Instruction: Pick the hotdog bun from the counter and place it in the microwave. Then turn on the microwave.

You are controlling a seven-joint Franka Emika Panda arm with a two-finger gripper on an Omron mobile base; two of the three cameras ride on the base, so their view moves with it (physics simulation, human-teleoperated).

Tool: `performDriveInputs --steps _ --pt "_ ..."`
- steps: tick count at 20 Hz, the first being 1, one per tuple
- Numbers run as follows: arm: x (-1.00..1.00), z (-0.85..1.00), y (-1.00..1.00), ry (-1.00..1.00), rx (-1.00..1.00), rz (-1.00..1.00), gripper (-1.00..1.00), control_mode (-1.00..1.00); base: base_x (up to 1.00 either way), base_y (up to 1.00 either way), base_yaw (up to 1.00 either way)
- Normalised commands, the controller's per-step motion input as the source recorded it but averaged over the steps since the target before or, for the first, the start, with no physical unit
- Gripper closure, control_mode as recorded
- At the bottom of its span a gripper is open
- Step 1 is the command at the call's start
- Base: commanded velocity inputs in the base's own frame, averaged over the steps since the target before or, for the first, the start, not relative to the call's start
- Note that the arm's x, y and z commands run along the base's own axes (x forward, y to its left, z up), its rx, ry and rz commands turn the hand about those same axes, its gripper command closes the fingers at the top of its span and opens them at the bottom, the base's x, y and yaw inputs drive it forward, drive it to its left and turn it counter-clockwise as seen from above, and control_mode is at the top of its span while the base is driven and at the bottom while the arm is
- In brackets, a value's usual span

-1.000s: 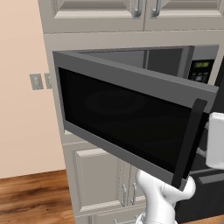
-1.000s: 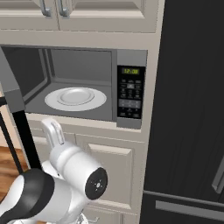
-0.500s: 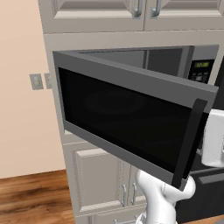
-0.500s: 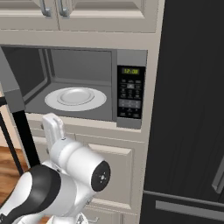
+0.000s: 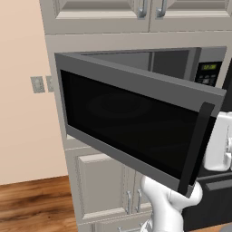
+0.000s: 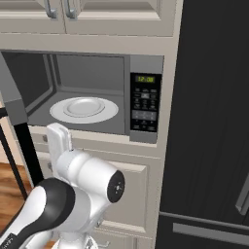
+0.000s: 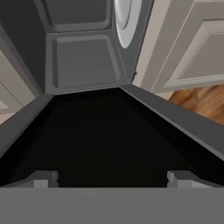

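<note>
The microwave (image 6: pixel 146 104) stands built in between pale cabinets, with its door (image 5: pixel 131 127) swung wide open to the left. A small white plate (image 6: pixel 83 108) lies on the white turntable in the cavity. In the hand view my gripper (image 7: pixel 112 178) is open, and its two fingertips (image 7: pixel 43 178) stand far apart with nothing between them. It looks along the door's black glass (image 7: pixel 105 140) toward the grey cavity (image 7: pixel 83 61), and the view is rolled so the plate (image 7: pixel 127 22) shows at the top. The hotdog bun and the counter are out of view.
A tall black fridge (image 6: pixel 214 121) fills the right side. Pale cabinet doors sit above (image 5: pixel 149 9) and below (image 5: pixel 102 186) the microwave. Wood floor (image 5: pixel 31 204) and a beige wall with a switch plate (image 5: pixel 37 84) lie to the left. The open door's black bar handle (image 5: pixel 195 145) juts near my arm.
My arm's elbow has shifted slightly right and up in the right base view. The microwave door stays open and the gripper stays open.
</note>
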Motion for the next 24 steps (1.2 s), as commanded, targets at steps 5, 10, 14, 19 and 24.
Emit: performDriveInputs --steps 5,10,14,19,24 --pt "-0.08 -0.07 0.17 0.00 0.05 0.05 -1.00 -1.00 0.00 0.00 0.00" --pt "-0.18 -0.05 0.15 0.00 0.06 0.04 -1.00 -1.00 0.00 0.00 0.00" --pt "-0.19 -0.04 0.14 0.00 0.05 0.05 -1.00 -1.00 0.00 0.00 0.00" --pt "-0.16 -0.03 0.17 0.00 0.05 0.05 -1.00 -1.00 0.00 0.00 0.00" --pt "-0.20 -0.04 0.15 0.00 0.06 0.04 -1.00 -1.00 0.00 0.00 0.00"
